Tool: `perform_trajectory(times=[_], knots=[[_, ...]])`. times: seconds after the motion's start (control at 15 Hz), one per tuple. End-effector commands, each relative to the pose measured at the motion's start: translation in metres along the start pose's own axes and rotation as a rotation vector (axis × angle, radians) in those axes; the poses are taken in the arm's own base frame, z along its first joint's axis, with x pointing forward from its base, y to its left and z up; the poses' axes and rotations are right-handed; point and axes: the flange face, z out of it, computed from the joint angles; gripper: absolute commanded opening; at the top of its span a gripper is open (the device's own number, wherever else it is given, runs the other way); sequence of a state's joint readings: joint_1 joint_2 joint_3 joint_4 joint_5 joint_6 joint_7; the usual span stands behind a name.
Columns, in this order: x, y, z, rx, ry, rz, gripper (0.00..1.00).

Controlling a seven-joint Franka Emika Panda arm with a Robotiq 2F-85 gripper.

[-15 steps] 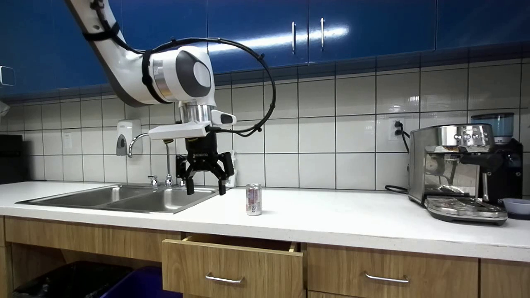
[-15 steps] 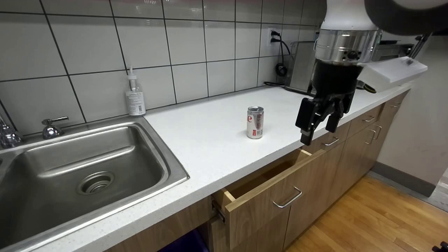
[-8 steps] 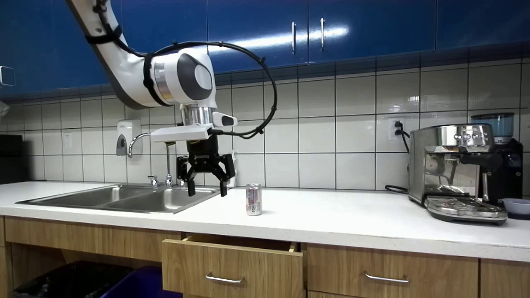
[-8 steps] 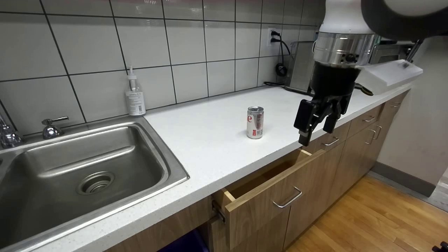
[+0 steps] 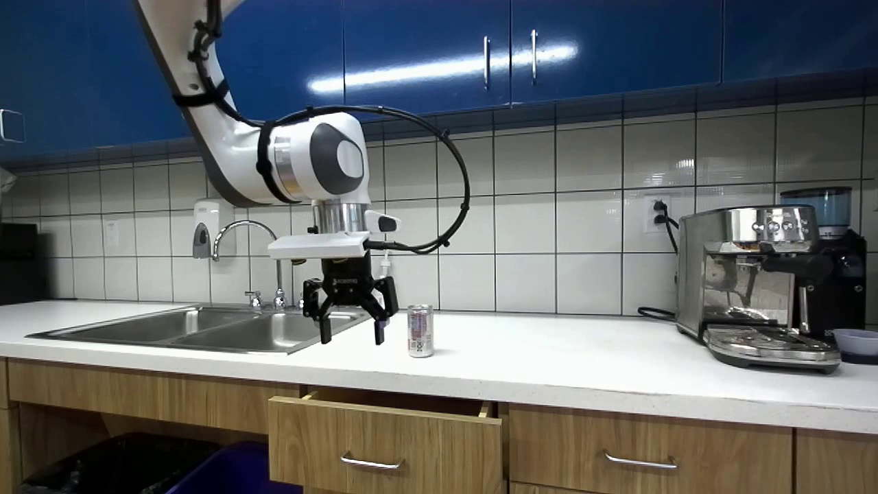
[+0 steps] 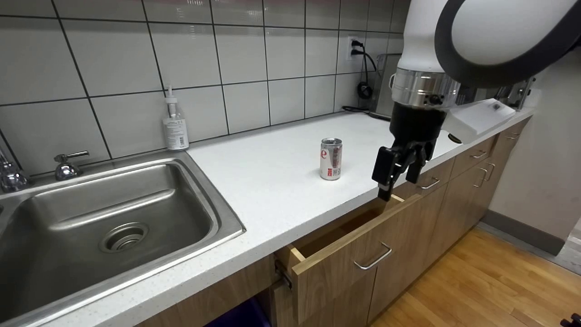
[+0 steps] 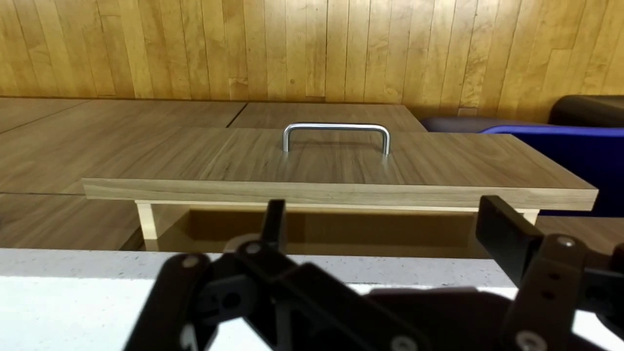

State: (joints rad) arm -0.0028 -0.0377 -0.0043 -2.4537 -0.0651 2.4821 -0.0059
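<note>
My gripper points straight down with its jaws wide apart and nothing between them. It hangs above the pulled-out wooden drawer, apart from it, near the counter's front edge. In the wrist view the fingers frame the drawer's hollow, and the drawer's metal handle lies beyond them. The part of the drawer's inside that shows is brown and shadowed; the rest is hidden. A silver soda can stands upright on the white counter, behind the gripper and not touched by it.
A steel sink is set into the counter, with a clear soap bottle behind it. An espresso machine stands farther along. Blue cabinets hang above. Below are a blue bin and a black-lined bin.
The gripper has come down and shifted a little sideways, mostly in the last half second. Its jaws stay spread. Can and drawer have not moved.
</note>
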Motion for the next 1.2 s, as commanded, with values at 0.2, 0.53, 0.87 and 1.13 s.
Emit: perform_trajectory(times=[0.2, 0.53, 0.87, 1.13], knots=[[0.029, 0.005, 0.024, 0.007, 0.007, -0.035, 1.0], [0.041, 0.001, 0.042, 0.005, 0.002, -0.045, 1.0], [0.05, -0.004, 0.058, -0.001, -0.008, -0.053, 1.0], [0.054, -0.008, 0.068, 0.002, -0.004, -0.058, 1.0]])
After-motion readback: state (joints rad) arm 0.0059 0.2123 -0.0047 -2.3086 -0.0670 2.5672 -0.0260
